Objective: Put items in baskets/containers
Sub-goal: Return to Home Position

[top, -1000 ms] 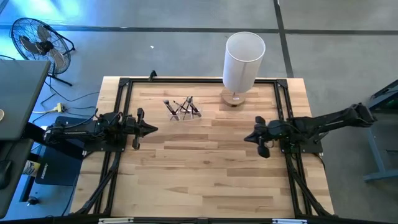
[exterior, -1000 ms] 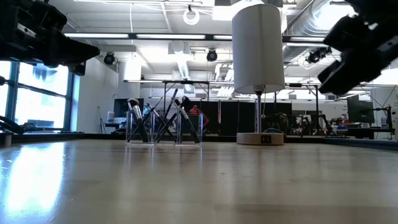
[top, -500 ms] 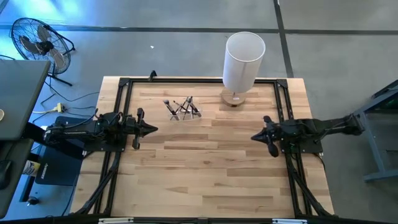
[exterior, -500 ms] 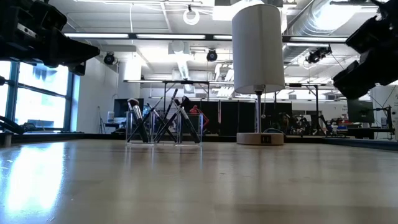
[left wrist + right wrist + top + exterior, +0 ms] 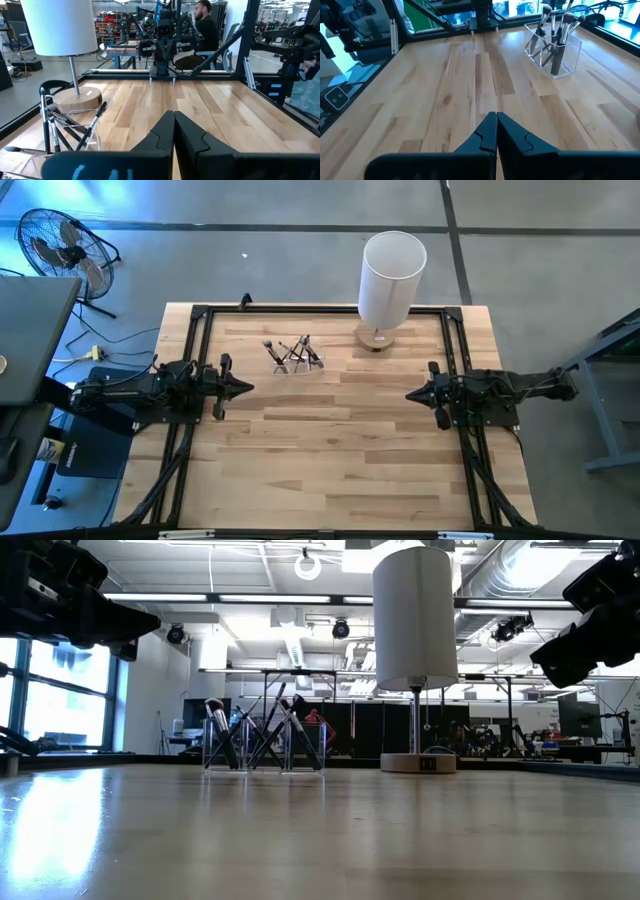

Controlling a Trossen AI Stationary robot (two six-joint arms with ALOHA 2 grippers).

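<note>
Left gripper [image 5: 248,388] sits at the bench's [image 5: 330,470] left edge, fingers [image 5: 162,137] pressed together, holding nothing. Clear organizer [image 5: 568,59] lies inward of it toward the far edge, nearer this arm than the right one. Brushes [image 5: 292,352] stand in it heads up, tilted and crossing. We count one organizer and roughly six brushes, exact number unclear; we see none loose. One white lamp [image 5: 392,275] stands near it. Right gripper [image 5: 410,394] sits at the right edge, fingers [image 5: 485,135] closed, empty.
</note>
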